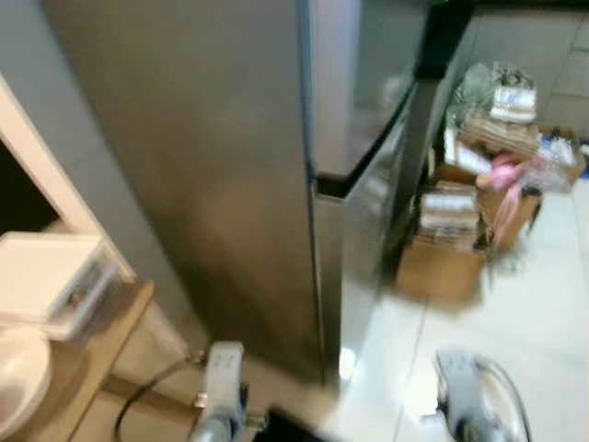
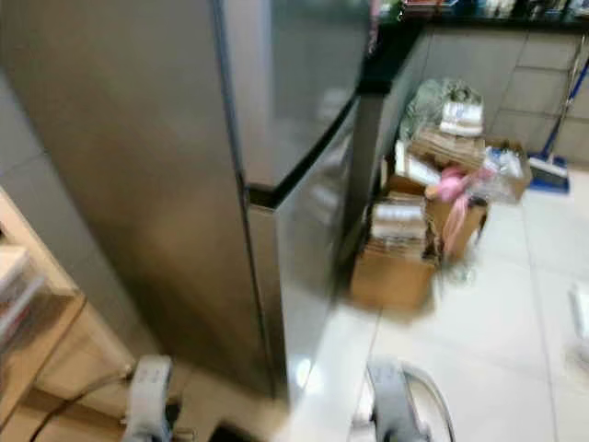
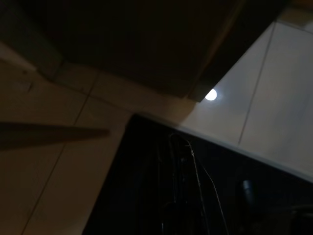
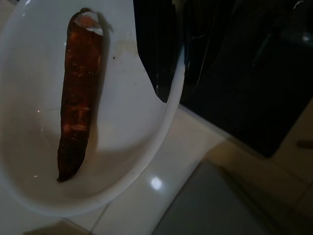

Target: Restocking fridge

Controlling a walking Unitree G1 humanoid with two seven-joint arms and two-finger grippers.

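- One bowl (image 4: pixel 122 161) with a long reddish-brown vegetable (image 4: pixel 78 93) lies under the right wrist camera; the right gripper holds the bowl by its rim.
- Left gripper: opening cannot be told in the dark.
- Fridge (image 1: pixel 276 166): both doors shut just ahead, so restocking is not started.

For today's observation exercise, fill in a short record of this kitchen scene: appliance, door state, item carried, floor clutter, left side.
appliance: tall stainless-steel fridge
door state: both doors shut
item carried: white oval bowl holding a long reddish-brown vegetable, seen in the right wrist view
floor clutter: brown cardboard boxes with stacked papers, beside the fridge
left side: wooden shelf with a clear plastic box
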